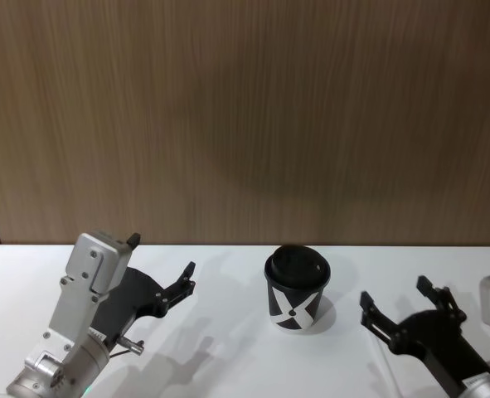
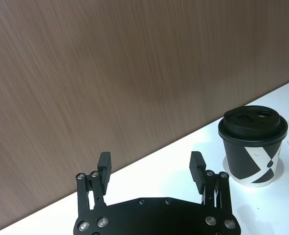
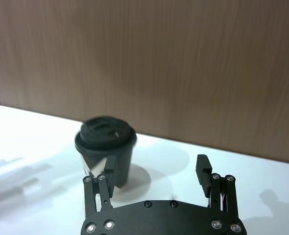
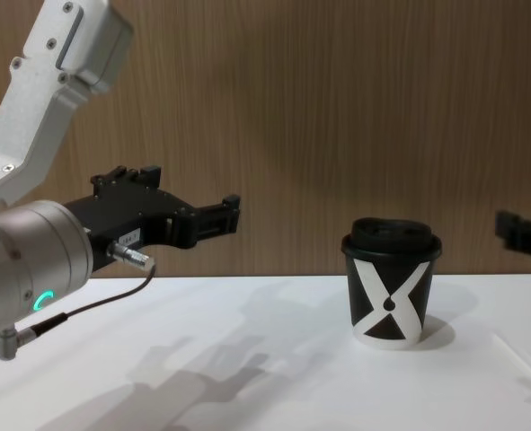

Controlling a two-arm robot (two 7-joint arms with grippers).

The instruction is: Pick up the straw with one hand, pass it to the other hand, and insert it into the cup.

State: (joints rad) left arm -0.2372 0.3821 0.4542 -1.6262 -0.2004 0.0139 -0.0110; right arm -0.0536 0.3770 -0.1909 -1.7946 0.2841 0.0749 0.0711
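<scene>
The black cup (image 1: 297, 290) with a white X and a domed lid stands upright on the white table, also seen in the chest view (image 4: 389, 287). Left of it, my left gripper (image 1: 163, 257) hovers open and empty on its silver wrist; the cup (image 2: 252, 147) sits off to one side of its fingers. My right gripper (image 1: 394, 292) is open and empty to the cup's right, with the cup (image 3: 105, 134) just beyond one finger. A faint thin pale line (image 4: 517, 357) on the table right of the cup may be the straw; I cannot tell for sure.
A brown wood-grain wall (image 1: 245, 116) stands close behind the white table (image 1: 228, 348). A thin dark cable (image 4: 94, 305) hangs from the left wrist. Bare table lies between the left gripper and the cup.
</scene>
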